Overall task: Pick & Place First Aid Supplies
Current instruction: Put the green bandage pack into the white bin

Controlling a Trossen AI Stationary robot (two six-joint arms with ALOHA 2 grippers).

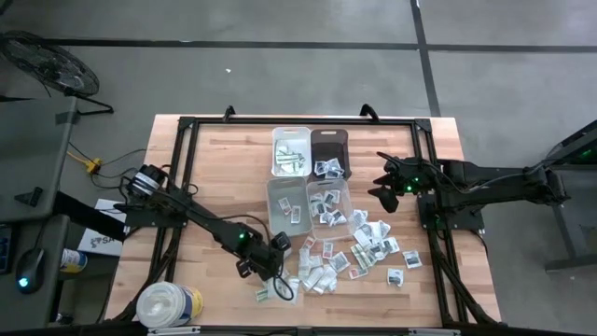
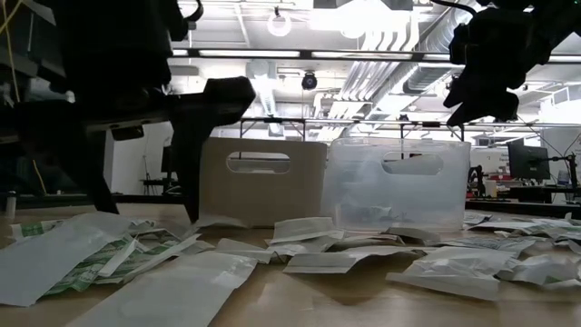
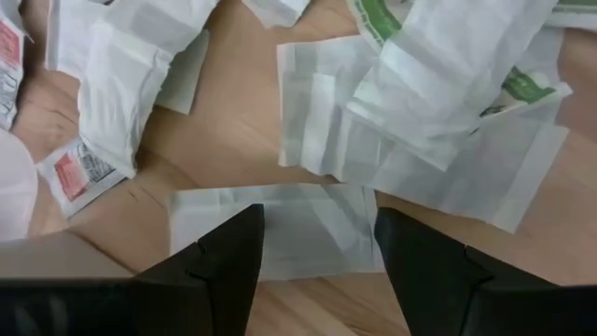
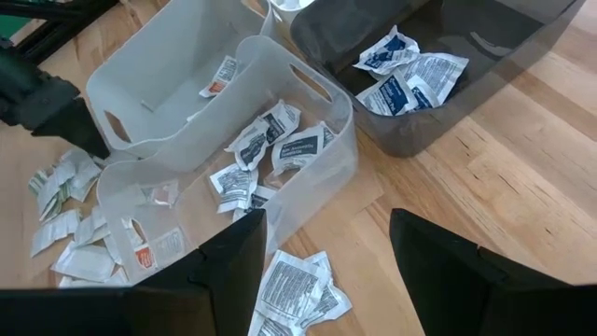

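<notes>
**Over the loose packets near the bench's front edge, left jaws half open**

None of the print on the first aid supplies [image 1: 359,250] can be read: some packets carry dark text blocks, some green stripes, a few a small red patch, all too small to make out. The white tub [image 1: 168,305] at the front left corner bears a yellow-blue label, also unreadable.

The left gripper [image 1: 271,261] hangs low over the front of the pile with its jaws released and empty. In the left wrist view a plain white packet [image 3: 280,229] lies flat on the bench [image 1: 224,177], partly between the two fingers [image 3: 224,271].

The right gripper [image 1: 385,191] waits just beside the dark bin [image 1: 330,140] and the clear bin [image 1: 343,196], jaws released, empty. Packets lie in all four bins, including the white bin [image 1: 291,135], and scattered on the wood before them.
</notes>
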